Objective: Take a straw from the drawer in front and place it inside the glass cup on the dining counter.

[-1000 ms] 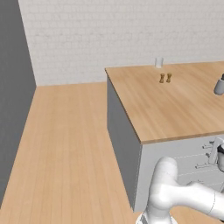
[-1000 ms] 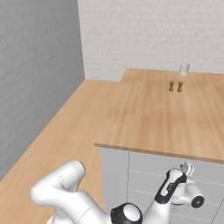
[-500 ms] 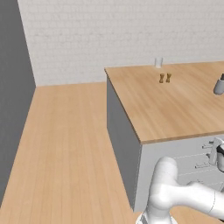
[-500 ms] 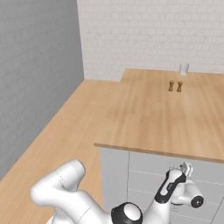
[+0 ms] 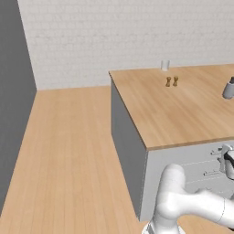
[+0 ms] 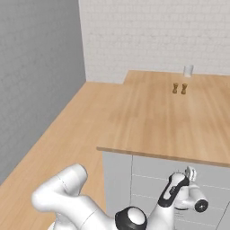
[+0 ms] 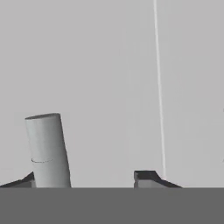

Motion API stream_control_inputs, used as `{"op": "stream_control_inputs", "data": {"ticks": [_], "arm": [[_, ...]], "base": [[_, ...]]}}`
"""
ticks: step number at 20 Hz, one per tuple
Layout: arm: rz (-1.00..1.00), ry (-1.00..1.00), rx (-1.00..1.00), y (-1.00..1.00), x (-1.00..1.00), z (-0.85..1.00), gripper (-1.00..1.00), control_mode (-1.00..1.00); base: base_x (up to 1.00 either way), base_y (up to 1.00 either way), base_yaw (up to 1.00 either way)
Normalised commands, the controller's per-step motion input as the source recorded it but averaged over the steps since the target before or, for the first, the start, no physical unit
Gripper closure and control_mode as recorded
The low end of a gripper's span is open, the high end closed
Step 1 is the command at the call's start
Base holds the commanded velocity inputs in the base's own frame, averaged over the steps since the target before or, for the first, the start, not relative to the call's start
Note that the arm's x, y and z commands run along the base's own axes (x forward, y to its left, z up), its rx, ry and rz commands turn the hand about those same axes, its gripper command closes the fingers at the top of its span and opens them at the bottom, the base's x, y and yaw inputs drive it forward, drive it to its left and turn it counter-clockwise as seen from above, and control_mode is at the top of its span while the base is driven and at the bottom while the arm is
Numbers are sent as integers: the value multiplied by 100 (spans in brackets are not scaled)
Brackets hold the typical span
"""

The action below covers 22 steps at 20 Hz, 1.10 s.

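Note:
The drawer [image 7: 109,65] is shut, and its flat light-grey front takes up the hand view from very close. Its silver bar handle [image 7: 47,151] stands between my fingertips, close to the left one. My gripper [image 7: 83,179] is open, with a wide gap to the right fingertip [image 7: 146,177]. From the base the gripper [image 6: 188,173] shows at the top drawer front [image 6: 152,168] under the dining counter [image 6: 152,121], and at the right edge [image 5: 226,155]. The glass cup [image 5: 165,65] [image 6: 188,70] stands at the counter's far edge. The straw is hidden.
Two small brown shakers [image 5: 172,81] [image 6: 179,88] stand on the wooden top in front of the cup. A grey soap bottle [image 5: 228,89] sits at the right edge. More drawer fronts [image 5: 205,173] lie below the top one. Wooden floor stretches to the left of the island.

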Motion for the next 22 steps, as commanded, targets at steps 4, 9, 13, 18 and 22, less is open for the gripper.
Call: {"op": "stream_control_inputs", "data": {"ticks": [4, 9, 13, 18, 22], "arm": [[3, 27, -5, 0, 1, -78, 100, -100], [2, 43, -5, 4, 14, -87, 100, -100], [0, 54, -4, 24, 2, -89, 100, -100], [0, 54, -2, 27, -16, -83, 100, -100], [6, 61, 0, 2, -54, -53, 100, -100]], "base": [[0, 0, 0], [0, 0, 0], [0, 0, 0], [0, 0, 0], [0, 0, 0]]}}
